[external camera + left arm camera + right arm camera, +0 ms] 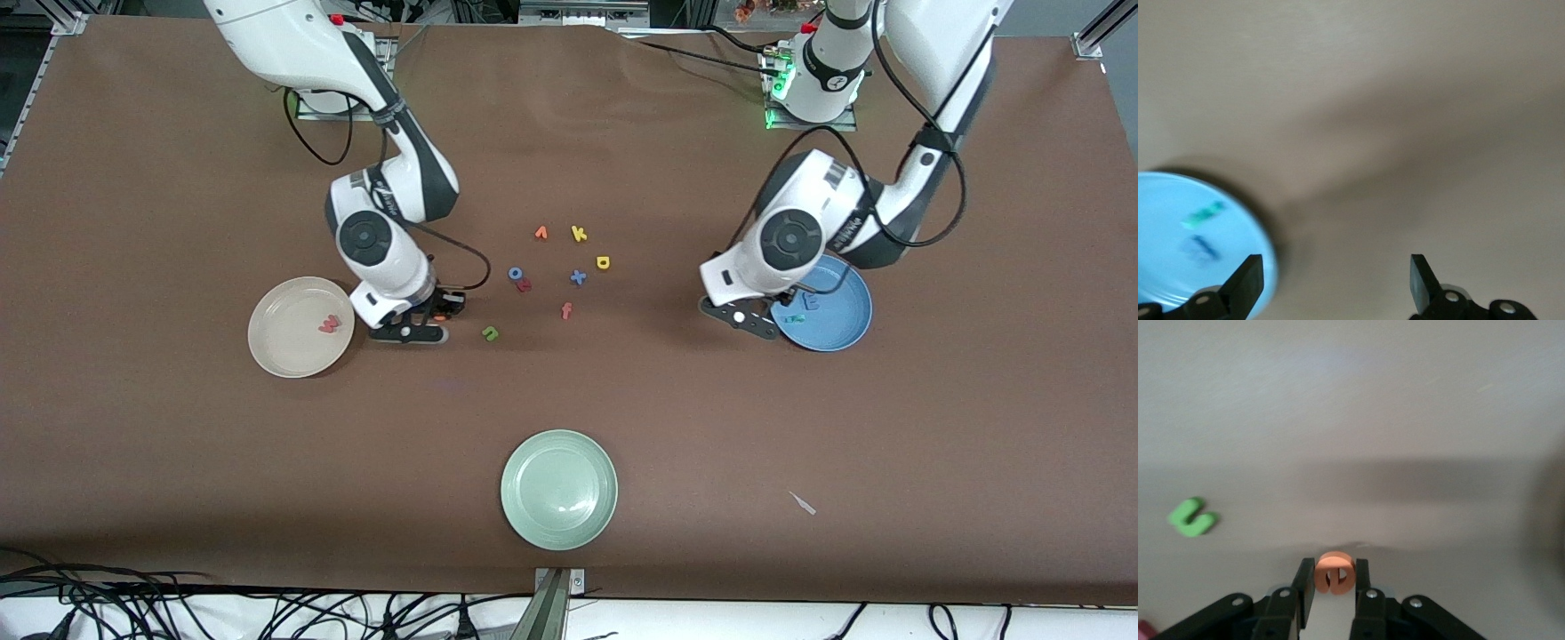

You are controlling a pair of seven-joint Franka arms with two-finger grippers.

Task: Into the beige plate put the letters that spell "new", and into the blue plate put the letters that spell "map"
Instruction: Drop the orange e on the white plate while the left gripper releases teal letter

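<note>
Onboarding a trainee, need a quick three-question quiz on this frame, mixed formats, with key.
1. True or false: the pinkish-red w lies in the beige plate.
2. What does the right gripper hold? A) green n B) orange e C) yellow k
3. Fill in: the left gripper, jaws open and empty, is beside the ___ plate.

Key
1. True.
2. B: the orange e is pinched between its fingers; the green n still lies on the table.
3. Blue: the blue plate holds a blue m and a teal letter.
</note>
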